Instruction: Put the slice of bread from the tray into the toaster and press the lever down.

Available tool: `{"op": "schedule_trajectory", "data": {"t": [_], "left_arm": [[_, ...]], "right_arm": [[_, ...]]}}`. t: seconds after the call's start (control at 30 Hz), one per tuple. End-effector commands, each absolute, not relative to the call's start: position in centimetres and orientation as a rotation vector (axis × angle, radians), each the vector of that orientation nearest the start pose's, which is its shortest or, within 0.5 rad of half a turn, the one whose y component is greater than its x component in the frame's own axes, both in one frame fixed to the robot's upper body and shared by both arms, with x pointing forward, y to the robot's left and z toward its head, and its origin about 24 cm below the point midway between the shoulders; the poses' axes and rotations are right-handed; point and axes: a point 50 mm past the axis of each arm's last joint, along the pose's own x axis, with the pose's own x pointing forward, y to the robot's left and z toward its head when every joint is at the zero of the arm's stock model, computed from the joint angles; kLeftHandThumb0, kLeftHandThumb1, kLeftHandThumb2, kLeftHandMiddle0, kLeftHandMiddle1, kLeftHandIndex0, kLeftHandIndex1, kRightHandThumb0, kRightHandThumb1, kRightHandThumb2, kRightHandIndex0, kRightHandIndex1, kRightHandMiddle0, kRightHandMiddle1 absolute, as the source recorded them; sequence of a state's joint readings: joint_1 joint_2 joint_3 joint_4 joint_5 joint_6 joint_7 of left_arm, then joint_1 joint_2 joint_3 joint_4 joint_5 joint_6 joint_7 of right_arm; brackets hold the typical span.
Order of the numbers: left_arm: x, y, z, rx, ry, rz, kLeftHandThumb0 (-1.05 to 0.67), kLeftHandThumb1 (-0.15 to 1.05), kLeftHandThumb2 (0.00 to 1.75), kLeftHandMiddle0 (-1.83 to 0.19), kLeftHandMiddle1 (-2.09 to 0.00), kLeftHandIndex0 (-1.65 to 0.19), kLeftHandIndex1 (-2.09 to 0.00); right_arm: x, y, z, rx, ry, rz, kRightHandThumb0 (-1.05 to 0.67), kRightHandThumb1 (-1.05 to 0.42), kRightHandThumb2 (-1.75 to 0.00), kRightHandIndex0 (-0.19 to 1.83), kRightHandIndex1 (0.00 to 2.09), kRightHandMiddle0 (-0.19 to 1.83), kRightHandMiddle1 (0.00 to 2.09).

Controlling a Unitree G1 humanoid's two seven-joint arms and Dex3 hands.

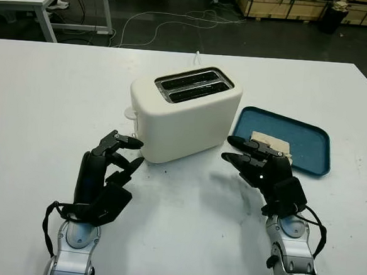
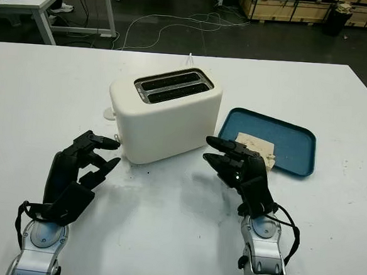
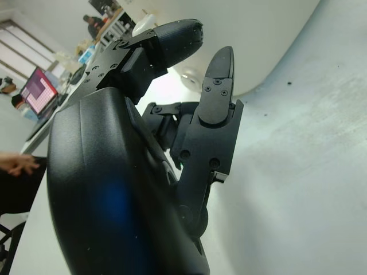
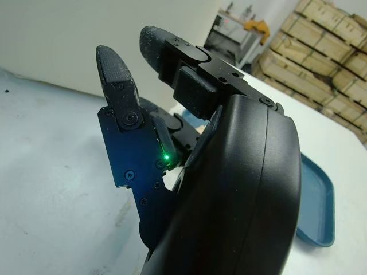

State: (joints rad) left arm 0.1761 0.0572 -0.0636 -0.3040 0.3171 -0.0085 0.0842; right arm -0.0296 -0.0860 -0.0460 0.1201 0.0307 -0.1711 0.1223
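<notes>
left eye view shows my black three-finger right hand (image 1: pixel 257 161) hovering empty, fingers loosely spread, at the near-left corner of the blue plastic tray (image 1: pixel 309 143). the pale bread slice (image 1: pixel 272 145) lies flat in that tray, just past my fingertips. my left hand (image 1: pixel 109 170) hangs open near the cream two-slot toaster (image 1: pixel 184 112). i judge the pickup not yet begun; next i must reach right and pinch the slice's edge.

Toaster (image 1: pixel 182 115) stands between hands; bare table (image 1: pixel 183 225) in front; tray (image 1: pixel 309 141) just beside toaster's right.
</notes>
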Motion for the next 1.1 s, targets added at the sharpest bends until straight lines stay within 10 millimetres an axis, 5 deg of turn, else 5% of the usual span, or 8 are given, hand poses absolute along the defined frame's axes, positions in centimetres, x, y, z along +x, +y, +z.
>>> {"op": "schedule_trajectory", "data": {"t": [0.0,0.5,0.67,0.77,0.9,1.07], "left_arm": [[22.0,15.5,7.6,0.347,-0.172,0.072,-0.25,0.92,0.22,-0.59,-1.58,-0.5,-1.12],[22.0,15.6,7.5,0.338,-0.181,0.074,-0.26,0.92,0.23,-0.58,-1.56,-0.51,-1.12],[21.9,15.6,7.5,0.345,-0.176,0.08,-0.25,0.92,0.23,-0.57,-1.55,-0.51,-1.12],[21.9,15.6,7.5,0.343,-0.179,0.081,-0.24,0.92,0.23,-0.57,-1.56,-0.5,-1.12],[22.0,15.5,7.6,0.337,-0.179,0.078,-0.24,0.92,0.24,-0.57,-1.55,-0.5,-1.12],[22.1,15.4,7.8,0.34,-0.193,0.076,-0.25,0.92,0.24,-0.57,-1.55,-0.51,-1.12]], "right_arm": [[26.0,-17.0,4.7,-0.061,-0.124,0.079,-0.46,-0.82,0.0,1.02,0.28,1.04,0.0],[25.4,-17.5,5.3,-0.095,-0.178,0.101,-0.44,-0.81,0.0,1.0,0.29,1.02,0.0],[23.8,-19.2,7.6,-0.333,-0.377,0.01,-0.43,-0.8,0.0,1.02,0.28,1.0,0.0],[23.2,-20.6,8.5,-0.662,-0.56,-0.075,-0.46,-0.83,-0.01,0.96,0.23,0.94,0.0],[23.4,-22.2,8.1,-0.931,-0.667,-0.118,-0.39,-0.85,-0.01,0.87,0.19,0.86,0.0],[23.6,-23.8,7.3,-1.034,-0.677,-0.131,-0.37,-0.84,0.0,0.82,0.18,0.83,0.0]]}}
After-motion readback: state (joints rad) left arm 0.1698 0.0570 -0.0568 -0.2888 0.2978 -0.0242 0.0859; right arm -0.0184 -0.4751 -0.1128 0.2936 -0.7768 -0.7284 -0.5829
